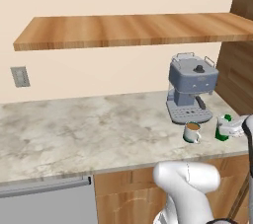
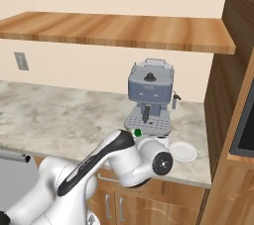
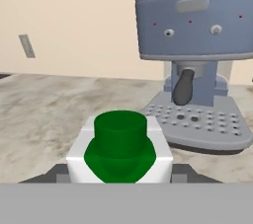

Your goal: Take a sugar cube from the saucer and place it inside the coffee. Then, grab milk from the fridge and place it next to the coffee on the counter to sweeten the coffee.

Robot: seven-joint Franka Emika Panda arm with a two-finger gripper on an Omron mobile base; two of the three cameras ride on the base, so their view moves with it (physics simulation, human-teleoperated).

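My gripper [image 1: 239, 127] is shut on the milk [image 1: 225, 128], a small carton, white with green at the base and a green cap, held upright low over the counter [image 1: 89, 129] at its right end. The coffee [image 1: 192, 131], a white mug with brown liquid, stands just left of the carton. In the hand view the milk [image 3: 120, 151] sits between the two fingertips, at the gripper [image 3: 120, 177]. From the right base view only the milk's green cap [image 2: 138, 132] peeks past the arm, and the saucer [image 2: 182, 151] lies to the right. The sugar cube is hidden; the fridge is out of view.
A grey-blue espresso machine [image 1: 191, 87] stands close behind the mug and carton. A wooden wall shelf [image 1: 133, 29] hangs above. Tall wooden cabinetry [image 2: 233, 120] bounds the counter's right end. A wide stretch of counter extends to the left.
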